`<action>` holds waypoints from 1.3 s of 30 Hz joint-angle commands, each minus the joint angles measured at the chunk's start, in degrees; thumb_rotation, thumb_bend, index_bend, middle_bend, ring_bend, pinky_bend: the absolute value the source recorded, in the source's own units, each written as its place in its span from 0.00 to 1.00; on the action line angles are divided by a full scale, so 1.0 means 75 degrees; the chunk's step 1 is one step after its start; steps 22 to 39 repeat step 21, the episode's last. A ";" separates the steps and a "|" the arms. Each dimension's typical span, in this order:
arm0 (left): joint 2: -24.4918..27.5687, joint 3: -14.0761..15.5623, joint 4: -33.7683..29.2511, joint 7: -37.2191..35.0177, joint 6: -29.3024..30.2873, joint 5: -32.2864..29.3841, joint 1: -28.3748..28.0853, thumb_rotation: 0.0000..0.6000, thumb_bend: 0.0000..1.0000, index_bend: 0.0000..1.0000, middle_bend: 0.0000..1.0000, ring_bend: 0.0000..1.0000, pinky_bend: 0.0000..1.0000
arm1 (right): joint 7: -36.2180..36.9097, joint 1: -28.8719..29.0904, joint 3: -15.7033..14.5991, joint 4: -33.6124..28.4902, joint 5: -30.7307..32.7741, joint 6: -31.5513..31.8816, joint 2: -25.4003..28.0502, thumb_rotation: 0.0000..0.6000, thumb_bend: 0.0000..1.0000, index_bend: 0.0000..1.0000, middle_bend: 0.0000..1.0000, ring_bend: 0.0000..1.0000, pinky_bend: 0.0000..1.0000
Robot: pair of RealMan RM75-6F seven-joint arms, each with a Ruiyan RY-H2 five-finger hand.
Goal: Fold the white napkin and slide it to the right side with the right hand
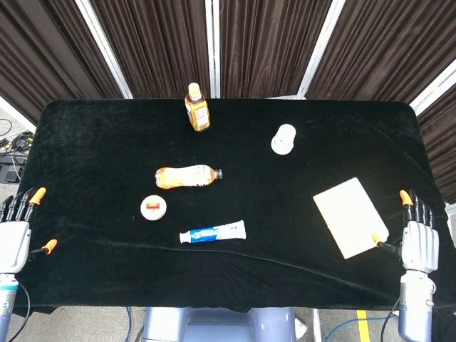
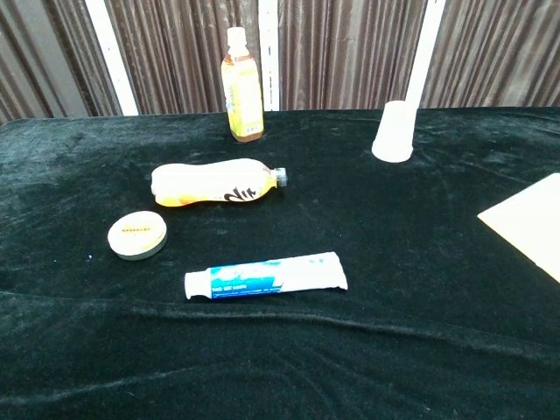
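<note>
The white napkin (image 1: 350, 217) lies folded flat as a rectangle on the right part of the black table; in the chest view only its left corner (image 2: 527, 223) shows at the right edge. My right hand (image 1: 418, 242) is at the table's right front edge, fingers spread, its thumb tip at the napkin's near right corner; whether it touches cannot be told. My left hand (image 1: 16, 231) hovers off the table's left front corner, fingers apart, holding nothing. Neither hand shows in the chest view.
An upright tea bottle (image 1: 197, 107) stands at the back centre. A white cup (image 1: 283, 139) stands upside down to its right. An orange bottle (image 1: 187, 176) lies on its side mid-table, with a round tin (image 1: 154, 207) and a toothpaste tube (image 1: 212, 232) in front.
</note>
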 commanded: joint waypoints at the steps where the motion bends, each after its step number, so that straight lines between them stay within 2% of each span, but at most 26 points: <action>1: -0.0020 0.0005 0.0015 0.0034 -0.0018 0.0000 -0.0012 1.00 0.17 0.00 0.00 0.00 0.00 | -0.0111 0.0003 -0.0017 -0.0174 0.0021 -0.0034 0.0150 1.00 0.05 0.00 0.00 0.00 0.00; 8: 0.0001 0.0025 0.0020 -0.0042 0.0051 0.0083 0.0018 1.00 0.17 0.00 0.00 0.00 0.00 | -0.0169 -0.0062 -0.0181 -0.0419 -0.0083 -0.0122 0.0523 1.00 0.05 0.00 0.00 0.00 0.00; 14: 0.0014 0.0070 0.0069 -0.0155 0.0155 0.0280 0.0044 1.00 0.17 0.00 0.00 0.00 0.00 | -0.0310 -0.0112 -0.0639 -0.0355 -0.0346 -0.0462 0.0904 1.00 0.05 0.00 0.00 0.00 0.00; 20: 0.0091 0.0132 0.0049 -0.0252 0.0231 0.0460 0.0078 1.00 0.17 0.00 0.00 0.00 0.00 | -0.1097 0.0040 -0.1087 -0.0740 -0.0379 -0.1153 0.1431 1.00 0.05 0.00 0.00 0.00 0.00; 39: 0.0096 0.0140 0.0050 -0.0264 0.0235 0.0472 0.0084 1.00 0.17 0.00 0.00 0.00 0.00 | -0.1195 0.0050 -0.1115 -0.0737 -0.0429 -0.1135 0.1438 1.00 0.05 0.00 0.00 0.00 0.00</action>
